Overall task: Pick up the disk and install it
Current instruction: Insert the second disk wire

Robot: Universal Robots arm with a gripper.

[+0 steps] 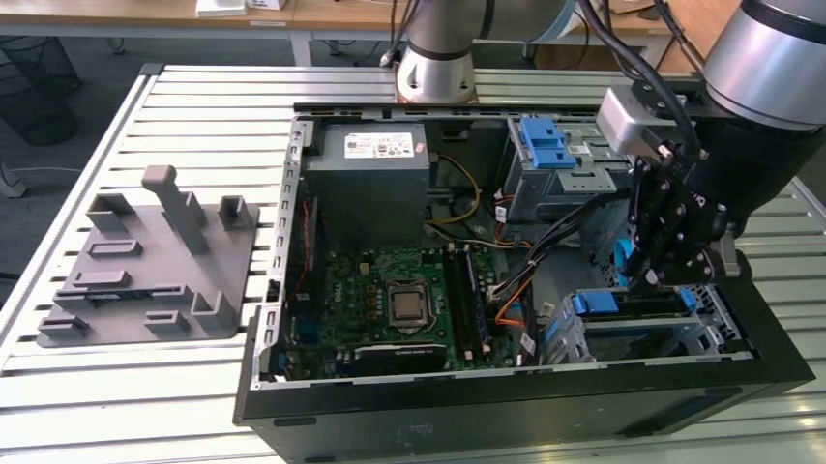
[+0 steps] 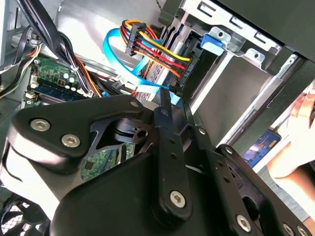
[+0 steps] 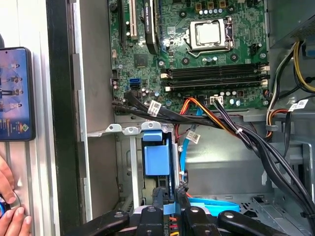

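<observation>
Open black tower case (image 1: 516,406) lies on its side on the slatted metal counter (image 1: 193,97), taking up the counter's half toward the exterior view's right. Grey moulded fixture (image 1: 142,266) with upright posts sits near the opposite counter edge, well apart from the case.

Inside the case: green motherboard (image 1: 387,300) with a square metal CPU socket (image 3: 206,33), a boxy grey power supply (image 1: 374,179) with a white sticker, and bundled black, orange and yellow cables (image 3: 231,128).

Disk (image 1: 641,311) sits flat in the sheet-metal drive bay at the case's corner nearest the exterior view's right. Blue plastic rail on its side. Its blue end shows in the first wrist view (image 3: 158,157).

Claw (image 1: 671,271), black with bolted linkage, hangs down into the case right over that bay. Fingers (image 3: 158,196) are clenched nearly together with a thin blue bit between them. Can't tell if that bit is the disk's rail or the flat light-blue cable (image 2: 118,54) beside it.

A person's hand (image 3: 7,209) rests on the counter by a dark phone (image 3: 15,93), outside the case wall.
</observation>
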